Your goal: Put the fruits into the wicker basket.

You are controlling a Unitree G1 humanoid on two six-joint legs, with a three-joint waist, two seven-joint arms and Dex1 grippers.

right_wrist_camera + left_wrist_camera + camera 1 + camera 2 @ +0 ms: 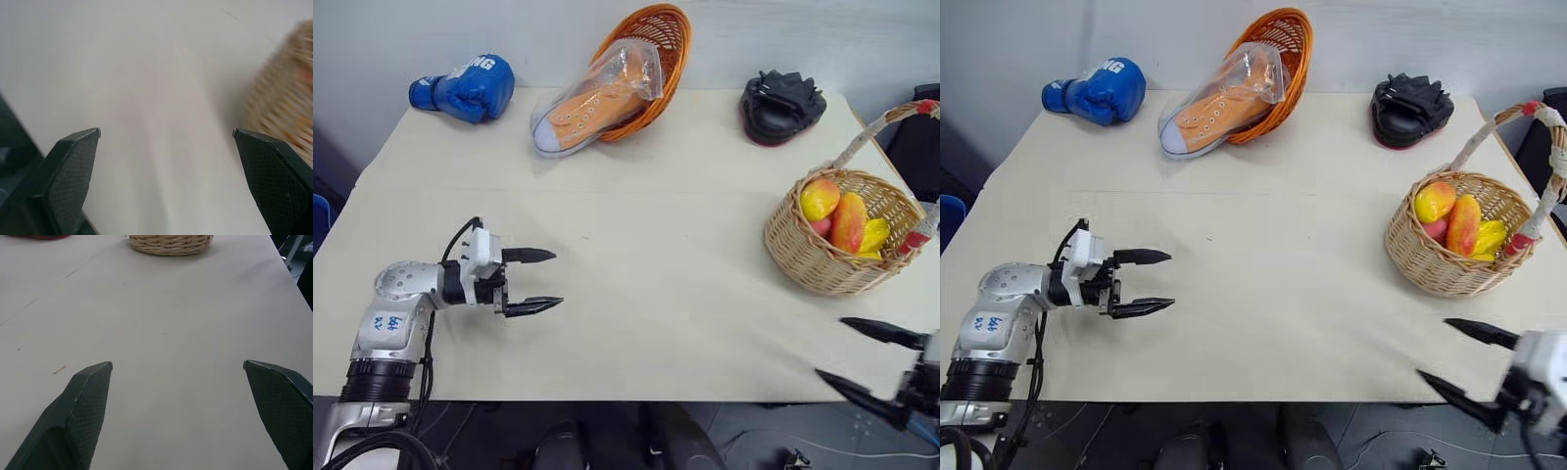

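Observation:
The wicker basket (803, 250) stands at the table's right side, its tall taped handle (876, 127) arching over it. Inside lie the fruits: a yellow-red mango (819, 199), an orange mango (848, 221), a yellow fruit (874, 235) and a pink-red peach (821, 227) partly hidden beneath them. My right gripper (837, 352) hangs open and empty near the table's front right edge, in front of the basket. At the front left my left gripper (554, 280) is open and empty over bare table, pointing toward the basket (171, 244).
Along the back of the table (656, 294) lie a blue boxing glove (465, 88), an orange oval basket (661, 44) with a bagged orange sneaker (592, 103) leaning out of it, and a black mitt (781, 105).

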